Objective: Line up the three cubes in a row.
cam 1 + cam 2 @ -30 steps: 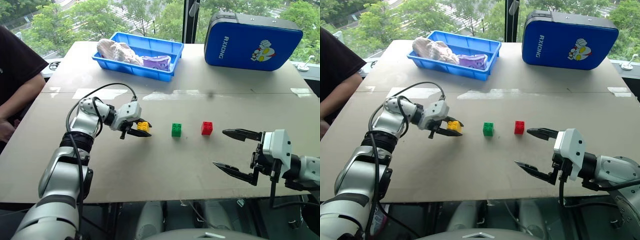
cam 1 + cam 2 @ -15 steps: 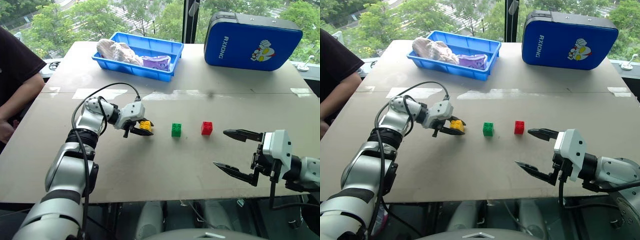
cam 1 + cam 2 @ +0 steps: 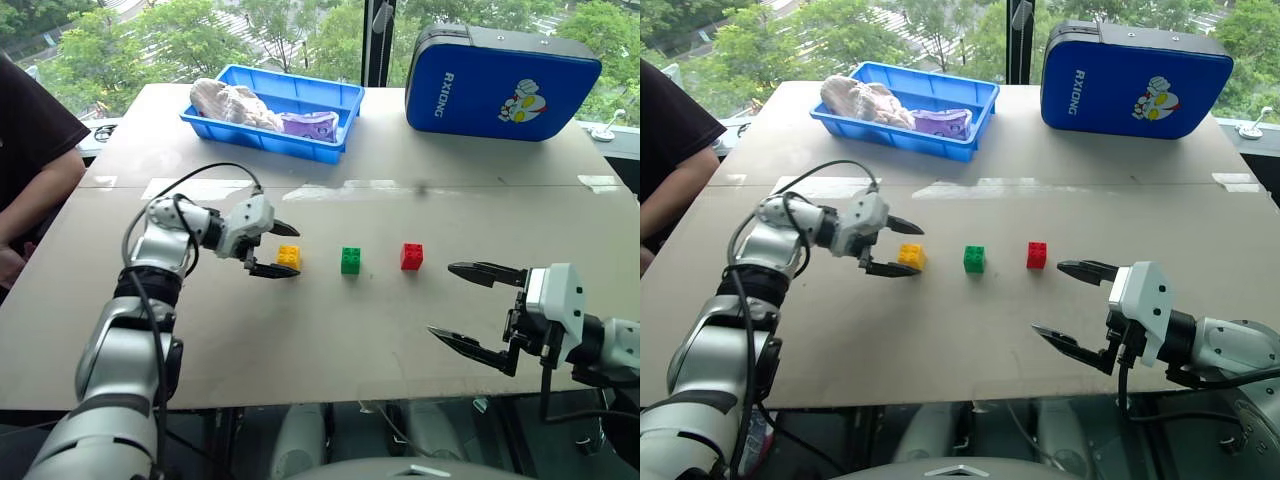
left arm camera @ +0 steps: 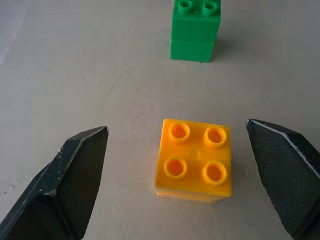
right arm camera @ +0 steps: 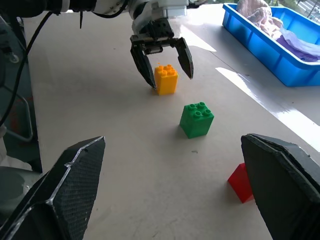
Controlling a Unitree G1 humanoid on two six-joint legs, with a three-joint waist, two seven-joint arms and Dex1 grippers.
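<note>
Three studded cubes stand in a row on the tan table: yellow-orange point(image 3: 289, 257), green point(image 3: 351, 261) and red point(image 3: 412, 256), evenly spaced. My left gripper point(image 3: 291, 253) is open, its black fingers point(image 4: 80, 165) straddling the yellow-orange cube point(image 4: 195, 160) without touching it. The green cube point(image 4: 196, 30) sits just beyond it. My right gripper point(image 3: 442, 300) hovers open near the table's front right, a little right of and nearer than the red cube point(image 5: 242, 182), with nothing between its fingers.
A blue tray point(image 3: 340, 100) holding crumpled cloth sits at the back. A blue case point(image 3: 500, 75) stands at the back right. A person's arm point(image 3: 30, 160) rests at the table's left edge.
My left gripper has opened and let go of the yellow-orange cube, which now stands on the table. The hand drew back slightly to the left. The right arm stayed still.
</note>
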